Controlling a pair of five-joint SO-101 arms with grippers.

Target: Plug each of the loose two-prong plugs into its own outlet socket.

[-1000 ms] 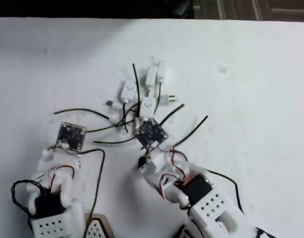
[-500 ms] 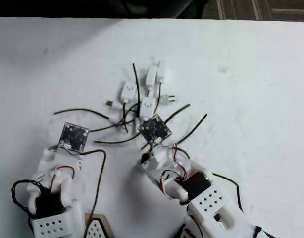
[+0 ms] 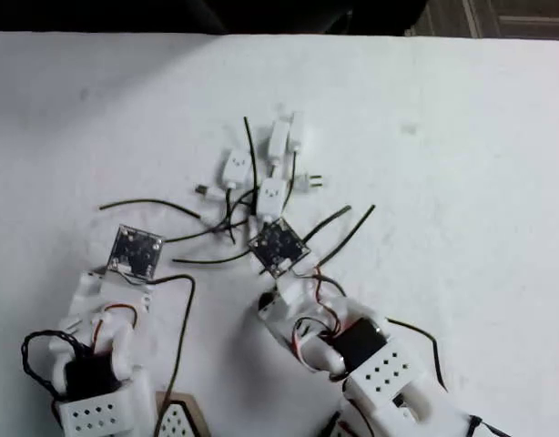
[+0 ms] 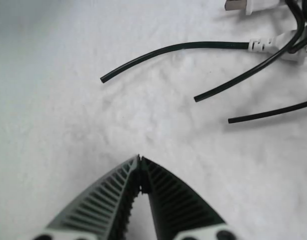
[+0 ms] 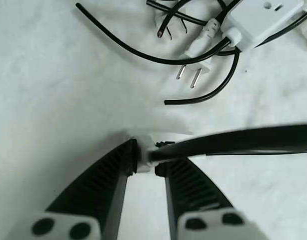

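Clamps a white plug (image 5: 141,159) at the very tips of the right gripper (image 5: 146,160), in the middle, well short of the outlet sockets (image 3: 272,193). Risks twisting or dropping it on so thin a hold, its cord (image 5: 233,139) levering sideways into the loose plugs (image 5: 196,70). Has the left gripper (image 4: 140,175) pressed together, empty, near left.

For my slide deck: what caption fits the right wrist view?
Right gripper clamps a corded plug; a loose two-prong plug lies beyond, near a white socket.

The right end effector (image 5: 146,160) nudged forward then back, shifting the plug (image 5: 143,149)'s cord (image 5: 233,139) leftward.
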